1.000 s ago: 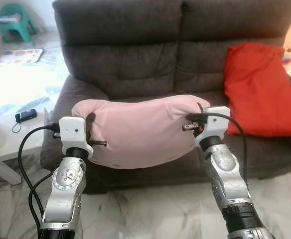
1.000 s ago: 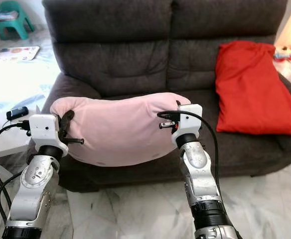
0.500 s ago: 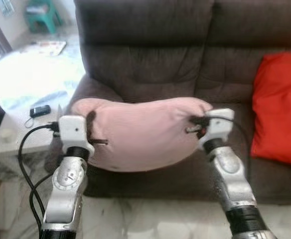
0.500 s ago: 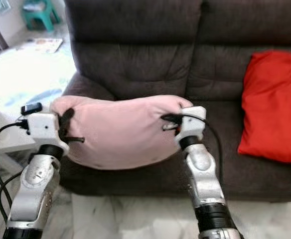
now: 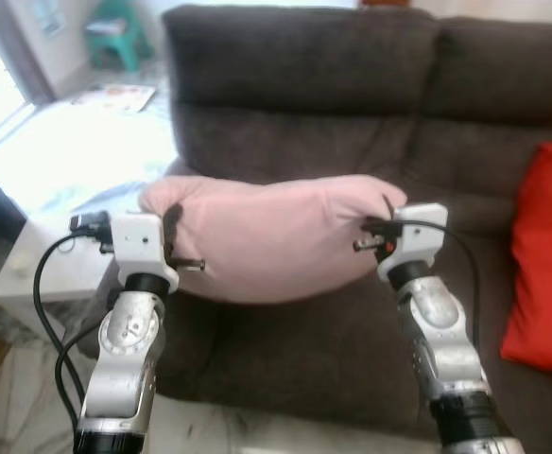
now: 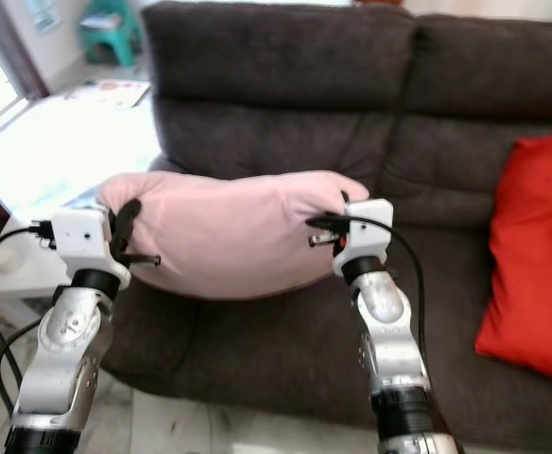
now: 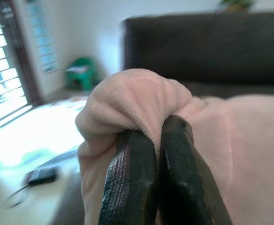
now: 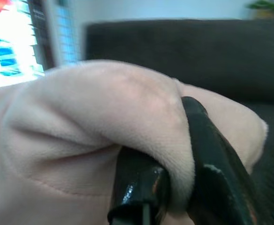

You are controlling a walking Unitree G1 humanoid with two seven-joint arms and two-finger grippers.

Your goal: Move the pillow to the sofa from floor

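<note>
A pale pink pillow (image 5: 276, 236) hangs in the air in front of the dark brown sofa (image 5: 304, 113), above its left seat cushion. My left gripper (image 5: 174, 227) is shut on the pillow's left corner; in the left wrist view the two black fingers (image 7: 174, 164) pinch a fold of pink fabric (image 7: 137, 103). At the pillow's right corner my right gripper (image 5: 386, 216) is shut as well, its fingers (image 8: 212, 164) squeezing the fabric (image 8: 95, 122). The pillow sags between the two arms.
A red cushion (image 5: 545, 265) leans on the sofa's right seat. A white low table (image 5: 49, 265) stands left of the sofa with a small dark device (image 5: 87, 221) on it. A green stool (image 5: 115, 33) is far back left, and pale floor shows below.
The camera has come closer to the sofa and shifted left. The pillow, still held at both corners, now hangs over the seat cushion instead of before the sofa's front.
</note>
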